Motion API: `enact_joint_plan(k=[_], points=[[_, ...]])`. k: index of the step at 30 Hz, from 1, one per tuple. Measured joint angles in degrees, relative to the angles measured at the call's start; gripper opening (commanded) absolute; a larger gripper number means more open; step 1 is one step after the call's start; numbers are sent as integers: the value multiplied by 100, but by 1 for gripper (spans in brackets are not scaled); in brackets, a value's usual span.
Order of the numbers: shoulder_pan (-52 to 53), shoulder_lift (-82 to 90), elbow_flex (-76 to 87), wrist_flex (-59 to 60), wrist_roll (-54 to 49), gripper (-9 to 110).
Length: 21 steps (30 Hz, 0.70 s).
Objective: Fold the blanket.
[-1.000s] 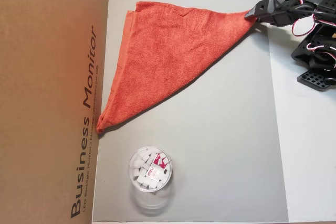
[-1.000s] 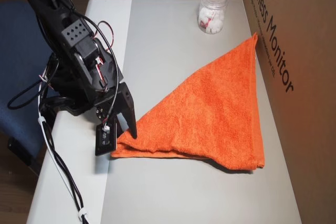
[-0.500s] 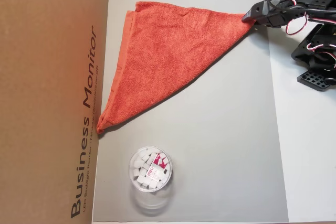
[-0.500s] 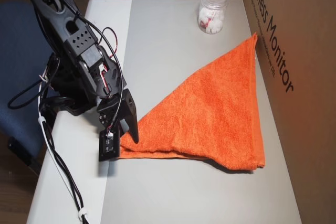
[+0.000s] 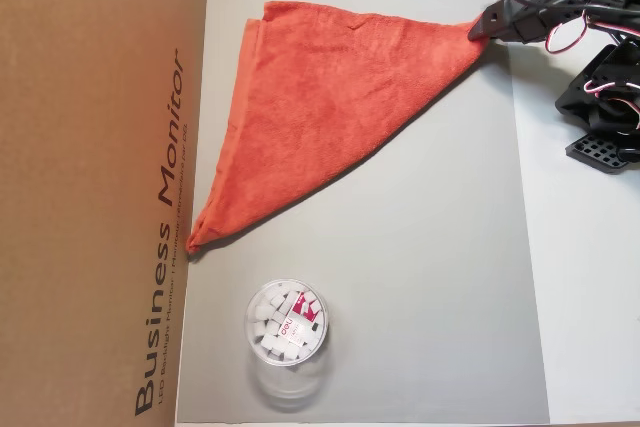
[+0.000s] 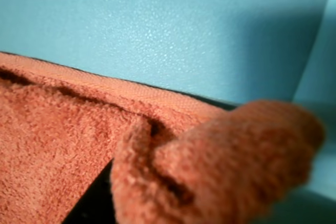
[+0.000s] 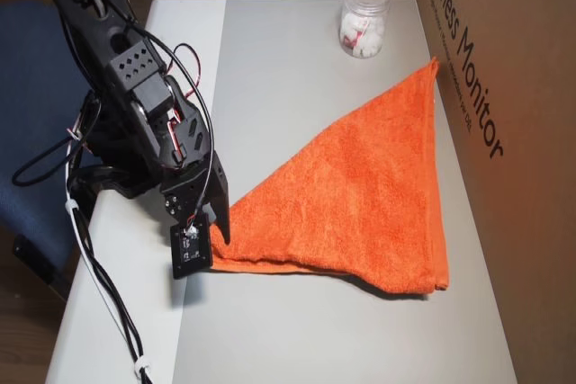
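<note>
We see the blanket (image 5: pixel 330 117) lying on the grey surface (image 5: pixel 430 297) folded into a triangle, its layered edges roughly lined up. In an overhead view one long side runs along the cardboard box (image 5: pixel 90 187) at the left, from the far edge down to a point near the round plastic tub (image 5: pixel 286 323), and the third corner stretches to the right. That right corner sits pinched in the gripper (image 5: pixel 478 27), whose jaws are closed on the cloth. In another overhead view the gripper (image 7: pixel 216 233) meets the blanket (image 7: pixel 360 195) at its left corner, low over the surface. The lower half of the wrist view shows the blanket (image 6: pixel 79 145) up close, a bunched fold of terry and a hemmed edge, blurred at this range. The tub stands upright, apart from the blanket, and holds small white pieces and something with a red and white label; we cannot tell what they are. The tub (image 7: pixel 364 13) appears clear-walled.
</note>
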Motion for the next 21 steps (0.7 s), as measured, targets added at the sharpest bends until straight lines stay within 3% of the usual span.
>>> enact_joint_plan(k=[9,21], points=[[475,149,-501,923,-703,0],[721,2347,-615,1828,-1283,0]])
